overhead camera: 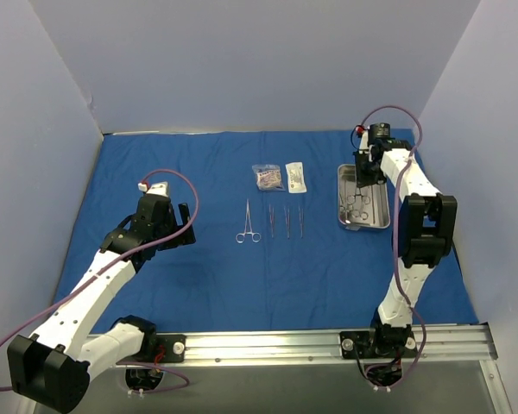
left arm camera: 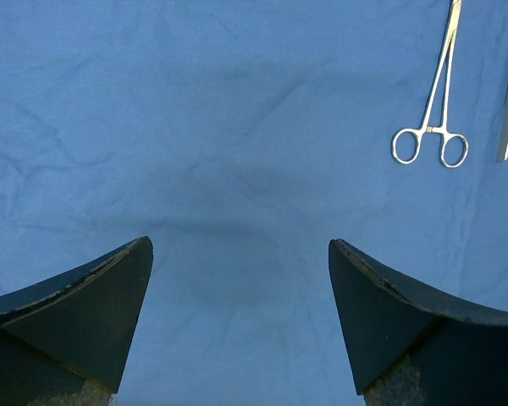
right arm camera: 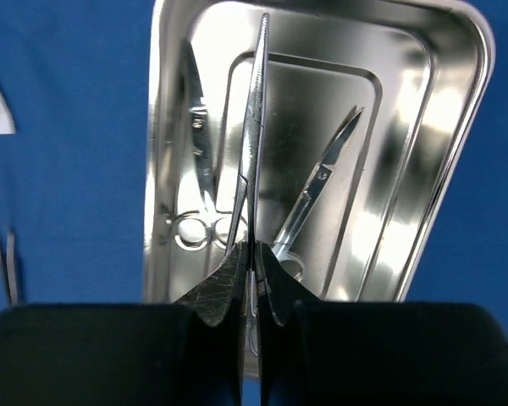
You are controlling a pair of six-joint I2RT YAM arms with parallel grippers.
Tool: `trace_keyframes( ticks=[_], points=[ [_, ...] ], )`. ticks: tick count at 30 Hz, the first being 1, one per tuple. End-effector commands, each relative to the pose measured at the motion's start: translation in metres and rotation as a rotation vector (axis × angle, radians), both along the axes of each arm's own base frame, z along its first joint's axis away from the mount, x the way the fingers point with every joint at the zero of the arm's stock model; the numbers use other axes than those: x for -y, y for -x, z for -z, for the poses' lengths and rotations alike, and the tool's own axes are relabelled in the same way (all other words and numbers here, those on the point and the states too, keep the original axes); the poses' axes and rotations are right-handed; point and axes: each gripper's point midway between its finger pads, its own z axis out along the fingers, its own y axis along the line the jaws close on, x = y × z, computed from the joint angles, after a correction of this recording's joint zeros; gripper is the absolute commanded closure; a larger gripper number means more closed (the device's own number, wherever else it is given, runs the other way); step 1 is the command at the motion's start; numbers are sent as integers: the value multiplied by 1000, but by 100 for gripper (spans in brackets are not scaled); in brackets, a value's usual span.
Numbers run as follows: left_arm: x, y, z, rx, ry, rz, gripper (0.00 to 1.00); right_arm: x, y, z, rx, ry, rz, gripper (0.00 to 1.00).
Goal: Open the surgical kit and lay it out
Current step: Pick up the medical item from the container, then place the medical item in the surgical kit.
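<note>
The royal-blue cloth lies spread flat. The steel tray sits at the right and holds two scissor-like instruments. My right gripper is shut on a slim steel instrument and holds it over the tray. A ring-handled clamp and three slim tweezers lie in a row on the cloth's middle. A clear packet and a white one lie behind them. My left gripper is open and empty over bare cloth, left of the clamp.
Pale walls close in the left, back and right sides. A metal rail with the arm bases runs along the near edge. The cloth shows shallow wrinkles under the left gripper.
</note>
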Motion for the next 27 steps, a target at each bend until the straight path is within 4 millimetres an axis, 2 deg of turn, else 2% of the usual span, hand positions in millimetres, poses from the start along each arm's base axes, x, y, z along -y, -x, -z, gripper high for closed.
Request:
trace_keyframes(
  ticks=[1,3,4,6,7,10,11,13,14,18,19,24,26,27],
  points=[
    [2,-14,-26,75,33,-19,6,-36,7,-42,66,-37,-7,100],
    [1,-15,-29,81,30,-29,6,-64,7,-51,90,-73,15,100],
    [1,-15,-30,82,29,-32,6,-94,10,-55,103,-84,-19,100],
    [-3,-17,-31,84,20,-53,6,-128,11,-58,123,-121,-24,100],
    [-4,-16,-31,81,15,-58,6,-162,18,-56,121,-163,-26,100],
    [-9,-16,-33,81,-3,-75,6,-218,24,-52,142,-243,-12,100],
    [-11,-16,-35,83,-6,-84,6,-249,34,-51,154,-253,-53,100],
    [-14,-15,-37,80,-14,-94,6,-278,41,-40,142,-270,-45,100],
    [-14,-14,-38,81,-11,-101,6,-302,50,-38,141,-290,-76,100],
    [-19,-11,-40,84,-13,-128,6,-349,67,-26,133,-314,-86,100],
    [-20,-10,-40,83,-15,-133,6,-356,70,-15,115,-309,-92,100],
    [-21,-8,-38,80,-9,-141,6,-395,81,-3,111,-338,-94,100],
    [-21,-7,-37,78,-7,-141,6,-404,80,-3,115,-345,-87,100],
    [-21,-7,-37,77,-9,-142,6,-410,83,4,108,-342,-92,100]
  ],
)
